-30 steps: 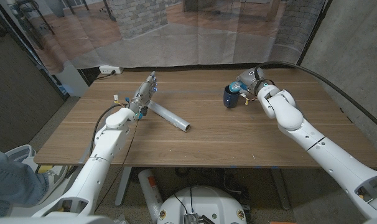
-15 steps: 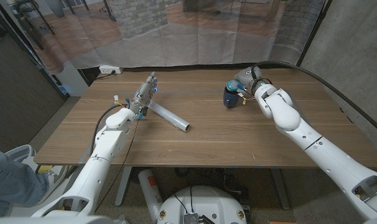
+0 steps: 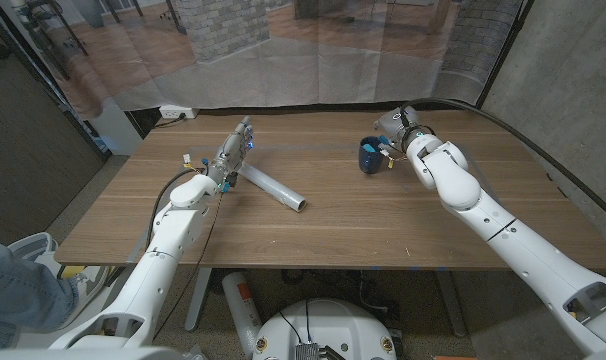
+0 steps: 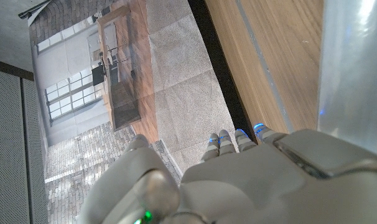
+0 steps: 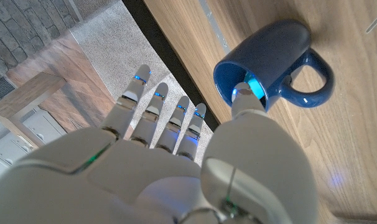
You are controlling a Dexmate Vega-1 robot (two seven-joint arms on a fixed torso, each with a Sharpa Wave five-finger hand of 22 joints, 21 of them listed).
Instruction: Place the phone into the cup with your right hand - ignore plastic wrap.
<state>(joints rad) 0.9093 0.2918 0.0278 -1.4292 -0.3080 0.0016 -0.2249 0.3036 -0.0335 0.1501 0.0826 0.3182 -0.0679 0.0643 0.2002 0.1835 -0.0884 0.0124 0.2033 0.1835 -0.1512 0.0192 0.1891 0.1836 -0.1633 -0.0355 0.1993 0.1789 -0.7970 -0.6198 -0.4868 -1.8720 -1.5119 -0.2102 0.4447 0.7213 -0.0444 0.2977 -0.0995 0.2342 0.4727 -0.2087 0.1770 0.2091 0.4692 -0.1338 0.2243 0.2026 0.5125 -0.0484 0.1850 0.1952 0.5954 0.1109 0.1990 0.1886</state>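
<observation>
The dark blue cup [image 3: 370, 156] stands upright at the table's far right, its handle [image 5: 318, 79] showing in the right wrist view. Inside the cup's mouth [image 5: 244, 73] a small light-blue piece [image 5: 254, 86], seemingly the phone, sits by my thumb tip. My right hand [image 3: 393, 128] hovers just beyond and right of the cup. Its fingers [image 5: 156, 109] are stretched out and apart, with the thumb reaching over the rim. My left hand [image 3: 232, 151] stands at the far left of the table with its fingers [image 4: 238, 137] extended and nothing in them.
A grey plastic-wrap roll [image 3: 271, 187] lies slantwise on the wooden table [image 3: 363, 225], one end beside my left hand; the roll [image 4: 356, 62] also shows in the left wrist view. Beyond the table's far edge [image 3: 313, 112] hangs a printed backdrop. A concrete wall stands to the right.
The light-blue phone that showed above the cup's rim under my right hand now shows in the cup's mouth in the head view. My right hand has drawn slightly back. The left arm is still.
</observation>
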